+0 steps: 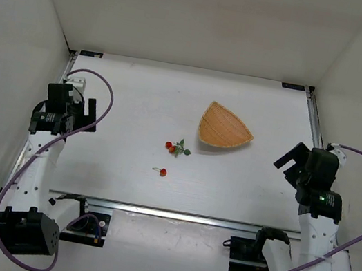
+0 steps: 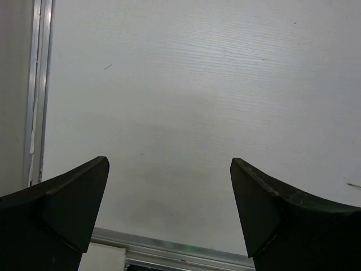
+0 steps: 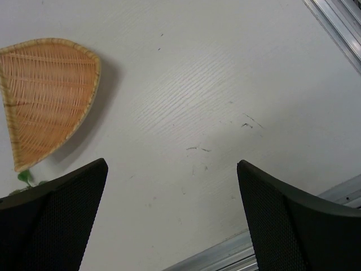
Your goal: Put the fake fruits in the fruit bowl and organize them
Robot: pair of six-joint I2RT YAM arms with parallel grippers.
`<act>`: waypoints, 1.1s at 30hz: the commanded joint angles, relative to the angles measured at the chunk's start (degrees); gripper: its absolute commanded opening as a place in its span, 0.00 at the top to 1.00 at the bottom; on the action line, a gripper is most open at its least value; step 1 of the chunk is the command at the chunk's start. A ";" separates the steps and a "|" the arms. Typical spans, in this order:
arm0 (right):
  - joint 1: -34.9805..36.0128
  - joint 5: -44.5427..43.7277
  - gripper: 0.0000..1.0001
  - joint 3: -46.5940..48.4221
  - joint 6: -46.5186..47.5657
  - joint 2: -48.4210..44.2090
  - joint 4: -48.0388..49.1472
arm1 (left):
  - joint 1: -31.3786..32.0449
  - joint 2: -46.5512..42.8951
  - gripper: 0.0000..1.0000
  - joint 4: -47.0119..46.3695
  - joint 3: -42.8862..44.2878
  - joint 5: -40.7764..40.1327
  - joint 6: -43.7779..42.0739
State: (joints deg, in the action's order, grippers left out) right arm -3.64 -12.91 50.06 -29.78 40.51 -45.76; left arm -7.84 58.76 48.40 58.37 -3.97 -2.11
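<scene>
Both my tools are spread wide w/ nothing in them. The left tool [image 1: 87, 112] hangs over the desk's [image 1: 139, 93] left edge and the right tool [image 1: 290, 160] over its right side.

No fruit is in the fruit bowl [image 1: 225, 126] yet. It sits right of centre, towards the far side. The leafy cluster [image 1: 177, 148] lies just beside its near-left corner, not touching as far as I can tell. The single cherry [image 1: 161, 171] is a bit nearer to me and slightly left of the cluster.

Key relation: both fruits lie between my tools, approx mid-desk, to the right of my left tool and to the left of my right one. The left looks marginally closer to the single cherry, while the right is clearly closer to the bowl. The single cherry's stem runs roughly left-right, ball at the right end, so I'd judge my fingers should close across it, front-to-back.

Views:
- The top cam alone shows both fruits and both arms.
- The left wrist cam sees only bare desk between its fingers, no fruit.
- The right wrist cam shows the bowl's woven inside, plus just a green leaf of the cluster [image 3: 23, 176] peeking past one finger. No red is visible there.
</scene>
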 commanded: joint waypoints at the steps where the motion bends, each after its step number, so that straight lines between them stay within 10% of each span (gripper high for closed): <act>1: -0.05 3.14 0.00 0.83 3.58 0.79 1.10 | -0.34 -2.51 0.00 -0.68 1.13 3.70 -0.26; 6: 9.85 12.04 0.00 3.72 7.10 5.79 8.84 | -0.34 -3.65 0.00 -0.68 1.66 9.58 -3.60; 16: 59.85 -3.61 0.00 23.84 20.97 44.77 9.37 | -0.34 -4.27 0.00 -0.15 1.13 9.15 -4.75; 24: 66.04 2.17 0.15 35.27 23.89 68.44 9.90 | -0.34 -5.41 0.00 0.38 -1.94 6.43 -5.80; 33: 65.52 7.01 0.31 35.98 21.34 74.97 11.22 | -0.34 -5.41 0.00 0.38 -2.47 5.90 -6.33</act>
State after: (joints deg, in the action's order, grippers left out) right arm 62.37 -8.12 83.90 -8.14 114.32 -35.42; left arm -7.84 54.43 49.01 56.34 2.37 -7.77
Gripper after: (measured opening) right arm 0.696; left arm 0.996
